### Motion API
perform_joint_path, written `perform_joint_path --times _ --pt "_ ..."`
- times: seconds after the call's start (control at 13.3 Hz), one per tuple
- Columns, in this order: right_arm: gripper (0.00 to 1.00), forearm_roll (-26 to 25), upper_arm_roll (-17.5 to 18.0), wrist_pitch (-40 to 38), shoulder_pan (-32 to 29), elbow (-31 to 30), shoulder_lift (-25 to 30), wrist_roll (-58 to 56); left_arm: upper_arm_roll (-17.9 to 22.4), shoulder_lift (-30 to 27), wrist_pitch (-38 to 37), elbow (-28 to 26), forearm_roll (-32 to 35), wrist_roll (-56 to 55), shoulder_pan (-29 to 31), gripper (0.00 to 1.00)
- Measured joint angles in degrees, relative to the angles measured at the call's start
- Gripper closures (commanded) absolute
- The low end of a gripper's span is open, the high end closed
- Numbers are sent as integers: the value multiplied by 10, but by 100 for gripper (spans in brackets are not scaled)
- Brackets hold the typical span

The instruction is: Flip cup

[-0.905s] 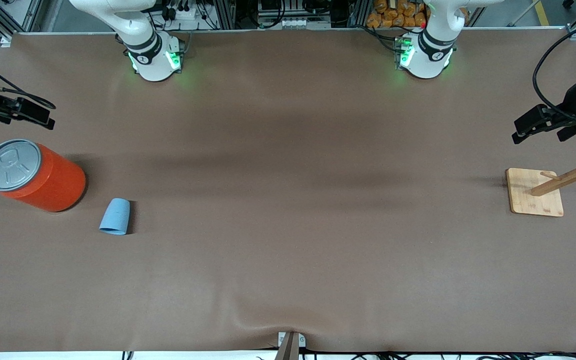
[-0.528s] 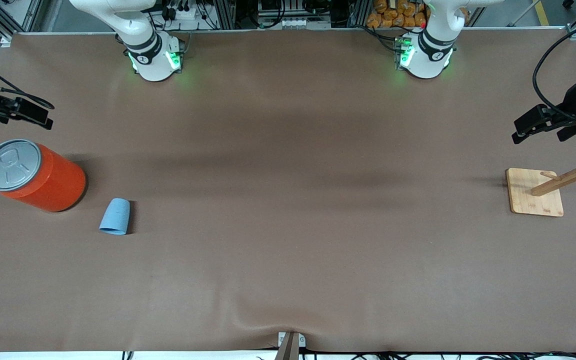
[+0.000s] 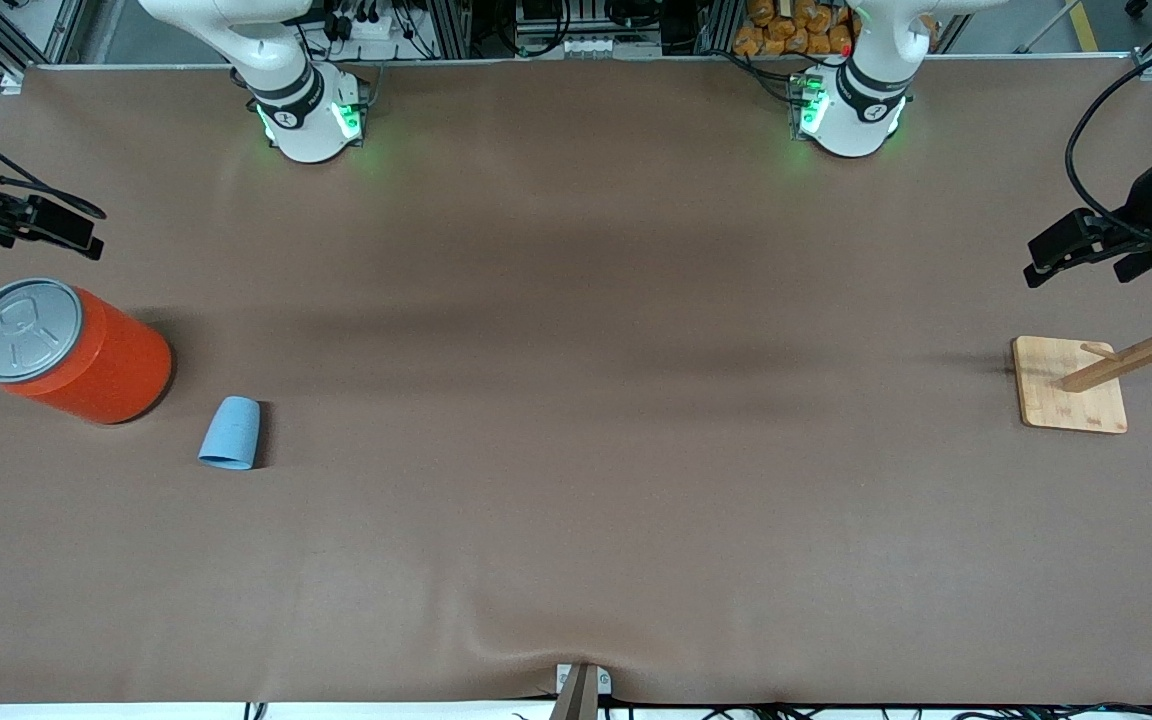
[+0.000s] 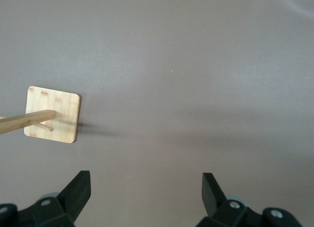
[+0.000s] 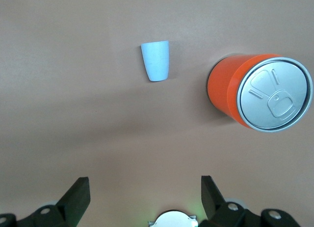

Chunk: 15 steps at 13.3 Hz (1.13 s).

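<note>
Two open, empty grippers hang high at the table's ends. The right gripper is by far the nearer to the cup, which sits just beside the orange-red can, nearer the front camera than the can. It seems to rest on its side. The left gripper waits over the wooden stand. Bare brown table leaves ample room around the can.

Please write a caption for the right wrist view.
Open right hand above the table, blue cup beside red can.
</note>
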<state>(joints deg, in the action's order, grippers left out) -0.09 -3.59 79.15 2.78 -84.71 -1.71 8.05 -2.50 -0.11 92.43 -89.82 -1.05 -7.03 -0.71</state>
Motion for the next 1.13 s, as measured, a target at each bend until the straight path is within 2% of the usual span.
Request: perform_joint_path --times 0.68,0.91,1.13 --pt "0 0 3 12 5 -14 -2 0 0 2 -2 0 0 0 0 0" --pt "0 0 3 42 5 -49 -4 -11 0 2 -2 -1 0 0 0 0" --pt "0 0 1 114 4 -112 -12 -55 0 3 -2 -1 0 0 0 0"
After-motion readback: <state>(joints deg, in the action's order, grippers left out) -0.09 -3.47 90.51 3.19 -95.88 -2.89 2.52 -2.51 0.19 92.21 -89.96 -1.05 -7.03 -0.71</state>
